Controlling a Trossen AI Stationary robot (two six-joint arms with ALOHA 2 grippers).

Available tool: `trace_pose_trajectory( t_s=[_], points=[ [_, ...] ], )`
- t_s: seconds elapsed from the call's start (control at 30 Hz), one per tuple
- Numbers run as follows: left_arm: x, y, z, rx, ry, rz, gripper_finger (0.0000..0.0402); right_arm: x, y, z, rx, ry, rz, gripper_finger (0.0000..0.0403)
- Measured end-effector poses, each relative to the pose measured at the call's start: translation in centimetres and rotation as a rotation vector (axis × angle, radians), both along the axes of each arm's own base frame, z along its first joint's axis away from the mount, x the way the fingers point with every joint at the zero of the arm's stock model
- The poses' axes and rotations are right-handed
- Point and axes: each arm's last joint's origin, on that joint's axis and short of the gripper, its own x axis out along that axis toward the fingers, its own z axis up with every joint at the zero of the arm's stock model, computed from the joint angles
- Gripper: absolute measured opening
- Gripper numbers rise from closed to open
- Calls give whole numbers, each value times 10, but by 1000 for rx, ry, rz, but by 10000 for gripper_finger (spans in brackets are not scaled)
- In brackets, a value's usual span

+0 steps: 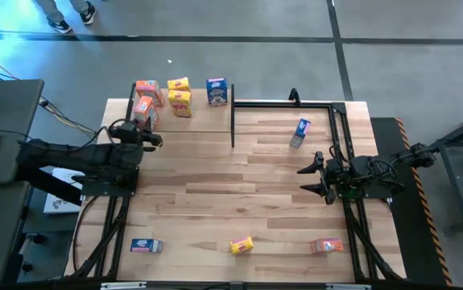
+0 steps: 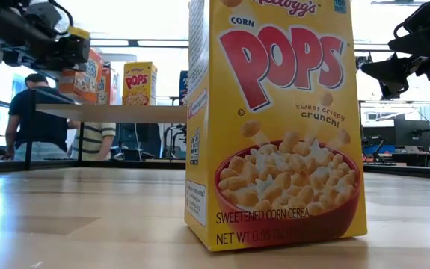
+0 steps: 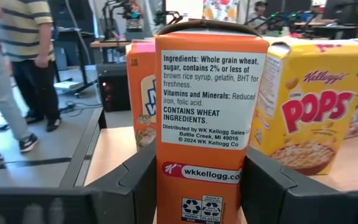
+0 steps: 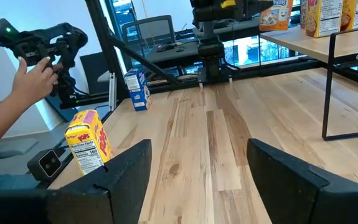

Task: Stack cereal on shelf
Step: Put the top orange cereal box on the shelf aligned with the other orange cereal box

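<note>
Left gripper [image 1: 152, 138] over shelf [image 1: 207, 121], jaws clamped on orange-red cereal box [image 3: 203, 118] beside other orange box [image 1: 146, 89] and yellow Corn Pops boxes [image 1: 179, 97]. Right gripper [image 1: 316, 177] waits above counter [image 1: 239, 201], jaws open, empty. Blue box [image 1: 300, 132] on counter.

From overhead, my left arm reaches in from nine o'clock, stretched level toward the table's far-left part. Its dark two-finger left gripper [image 1: 145, 122] is clamped on an upright orange-red cardboard cereal box [image 3: 205, 118], one finger pressing each side panel. My right arm comes in from three o'clock and hangs above the table's right side, pointing toward nine o'clock. Its dark two-finger right gripper [image 1: 310, 179] has its fingers [image 4: 124, 168] spread wide, holding nothing.
</note>
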Motion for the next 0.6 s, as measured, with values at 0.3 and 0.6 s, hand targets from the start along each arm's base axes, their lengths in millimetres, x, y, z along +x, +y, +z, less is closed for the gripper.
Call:
trace_pose_trajectory(
  t_s=[0.3, 0.6],
  points=[
    [10, 6, -8, -17, -18, 59, 168, 0, 0, 0, 0, 0, 0, 256],
    [11, 8, -9, -31, -13, 60, 193, 0, 0, 0, 0, 0, 0, 256]
  ],
)
